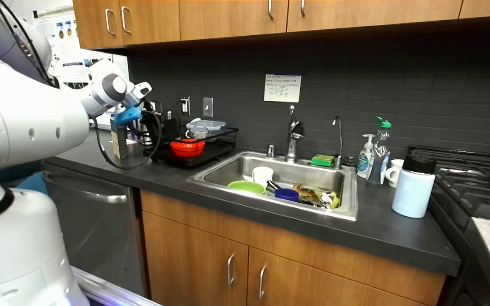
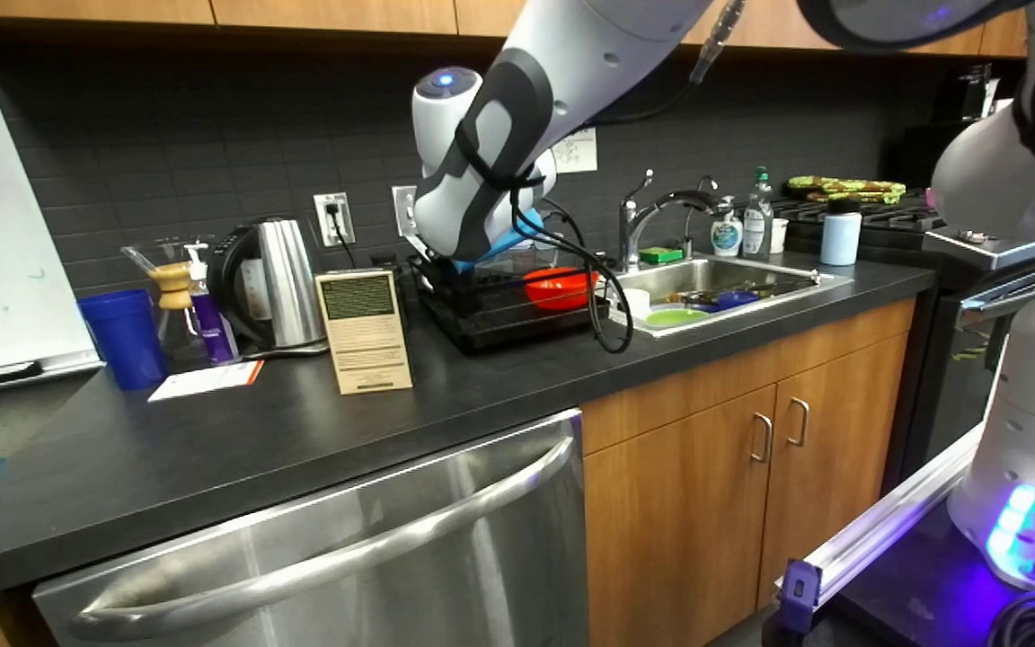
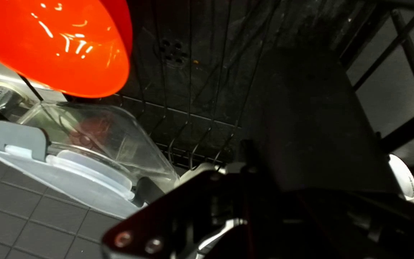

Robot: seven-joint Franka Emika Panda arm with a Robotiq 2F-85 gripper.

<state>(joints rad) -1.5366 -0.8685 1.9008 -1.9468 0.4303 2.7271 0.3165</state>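
In my wrist view, my gripper (image 3: 252,171) was closed, any hold unclear. Beside it, one dark block (image 3: 311,118) sat at the dish rack (image 3: 199,90), long axis slanting up-left. In an exterior view, the dish rack held one red bowl (image 1: 187,148); an exterior view alone showed one tall blue cup (image 2: 125,340), well apart from it.

White arm (image 2: 585,76) over black dish rack (image 2: 492,332) with red bowl (image 2: 561,291).
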